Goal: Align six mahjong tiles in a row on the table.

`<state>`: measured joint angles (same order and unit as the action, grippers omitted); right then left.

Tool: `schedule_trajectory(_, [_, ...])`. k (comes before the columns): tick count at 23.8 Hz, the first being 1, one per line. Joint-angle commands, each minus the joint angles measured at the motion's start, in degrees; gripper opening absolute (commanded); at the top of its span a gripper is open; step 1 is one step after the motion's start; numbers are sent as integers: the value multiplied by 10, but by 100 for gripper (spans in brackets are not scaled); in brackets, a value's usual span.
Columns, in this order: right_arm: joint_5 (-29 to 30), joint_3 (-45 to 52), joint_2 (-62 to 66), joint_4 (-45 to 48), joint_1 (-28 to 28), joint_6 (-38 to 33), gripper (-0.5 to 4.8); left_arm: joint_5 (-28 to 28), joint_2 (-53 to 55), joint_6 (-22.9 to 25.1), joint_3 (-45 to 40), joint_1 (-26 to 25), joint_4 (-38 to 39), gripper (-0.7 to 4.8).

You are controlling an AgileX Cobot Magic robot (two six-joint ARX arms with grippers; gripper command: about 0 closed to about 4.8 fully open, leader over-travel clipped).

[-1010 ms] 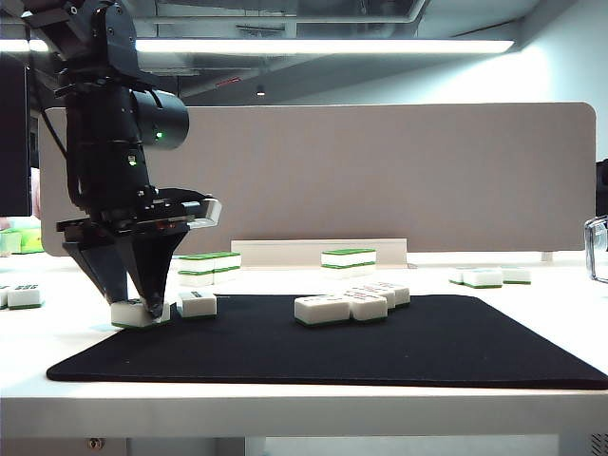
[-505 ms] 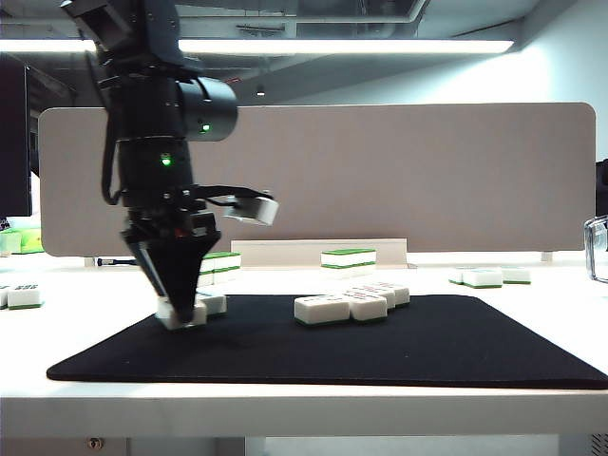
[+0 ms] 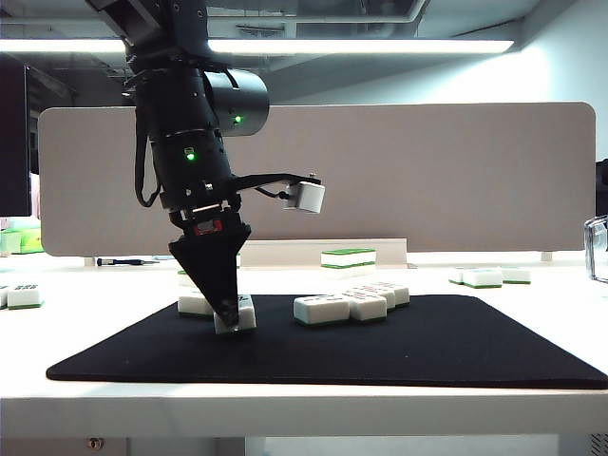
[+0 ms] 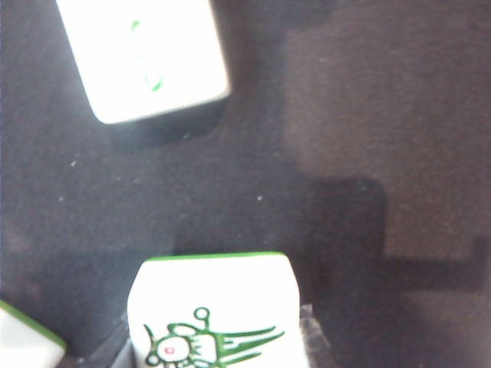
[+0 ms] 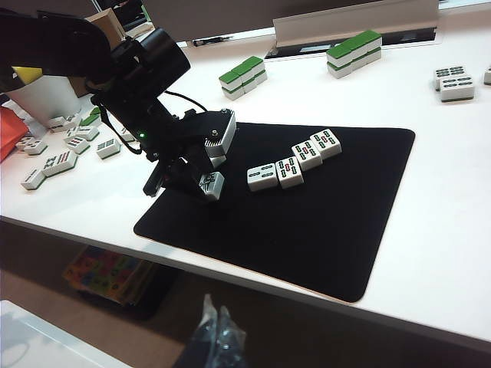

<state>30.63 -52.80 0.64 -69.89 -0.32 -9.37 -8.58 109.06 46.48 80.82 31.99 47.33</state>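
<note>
Now the left tool (image 3: 228, 318), clamped on a tile (image 3: 236, 316), has swung toward the row (image 3: 353, 302); right tool (image 5: 217, 331) shut and empty, its motion unreadable

Glossy plastic tiles (image 3: 328, 309), matt cloth mat (image 3: 427, 347)

On the black mat (image 5: 307, 222) four white tiles (image 5: 295, 161) lie in a slanted row, touching one another. The left hand (image 5: 209, 184) grips a fifth tile (image 5: 212, 185) just beside the row's near end — pairs of green-topped stacked tiles (image 5: 354, 51) sit on the white desk (image 5: 453, 192) beyond.
</note>
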Motion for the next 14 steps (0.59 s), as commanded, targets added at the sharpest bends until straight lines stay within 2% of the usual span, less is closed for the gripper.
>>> schedule_trajectory(1, [-1, -2, -7, 7, 0, 2, -1, -2, 0, 44, 0, 0, 3, 184])
schedule_trajectory(4, [-1, -2, -7, 7, 0, 2, -1, 9, 0, 80, 0, 0, 2, 184])
schedule_trajectory(6, [0, -2, -7, 7, 0, 2, -1, 46, 0, 105, 0, 0, 2, 184])
schedule_trajectory(13, [0, -2, -7, 7, 0, 2, -1, 44, 0, 105, 0, -8, 7, 184])
schedule_trajectory(14, [0, -2, -7, 7, 0, 2, -1, 31, 0, 105, 0, -8, 14, 199])
